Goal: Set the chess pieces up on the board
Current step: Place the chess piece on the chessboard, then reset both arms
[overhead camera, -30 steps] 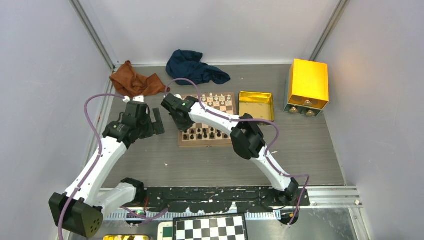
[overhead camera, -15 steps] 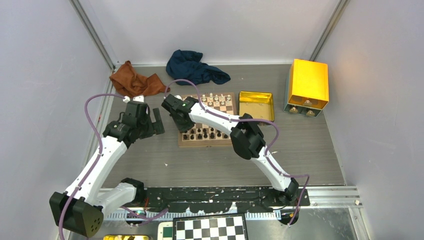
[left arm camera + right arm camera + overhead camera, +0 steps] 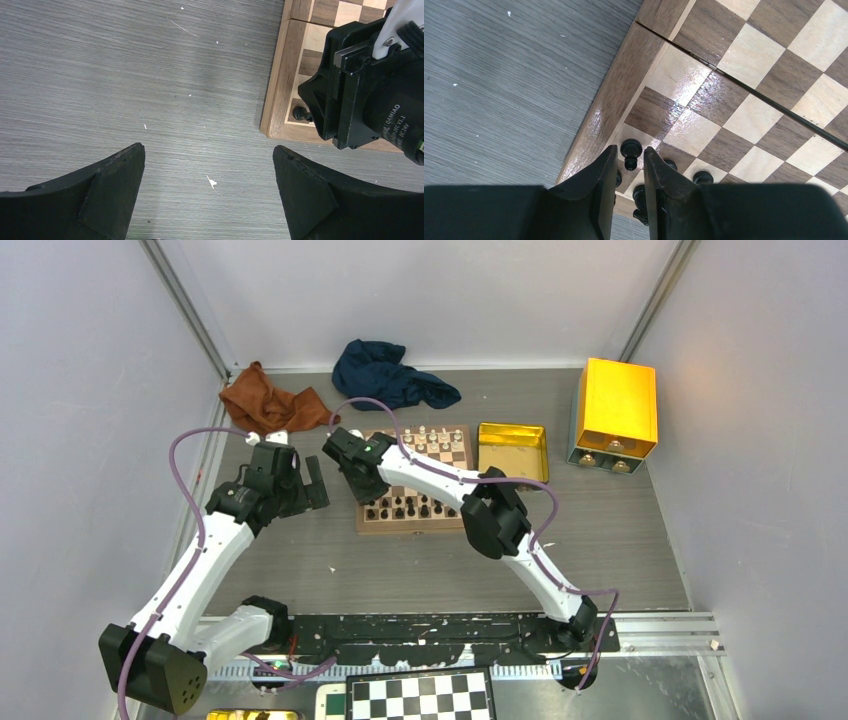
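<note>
**A:** What has changed — from the biggest thing down?

**B:** At that scale, almost nothing. From above, the table, the board and both arms sit just as they did a second ago. The board lies mid-table with the right arm reaching across its near-left part.

**A:** So the change is a small one.

**B:** Yes, it is at the right claw. Over the last second it has been easing open, and its fingers now stand a little apart. A black pawn stands in the gap at their tips. A thin sliver of board shows on either side of its head, so I judge it released, not clamped.

**A:** Where exactly is that pawn?

**B:** On a light square in the edge column, just inside the wooden rim, near the board's near-left corner. It looks upright.

**A:** And the other chess pieces?

**B:** The black ones crowd the two near rows, and several stand just beside the pawn under the wrist camera. The white pieces line the far side.

**A:** The left claw?

**B:** It is spread wide and empty, hanging over bare table just left of the board.

**A:** What does that mean for the job?

**B:** This placement seems done. The claw needs to lift straight up, because its fingers are close enough to the neighbours to knock one over. I cannot tell from these views whether every black piece is on its proper square.
</note>
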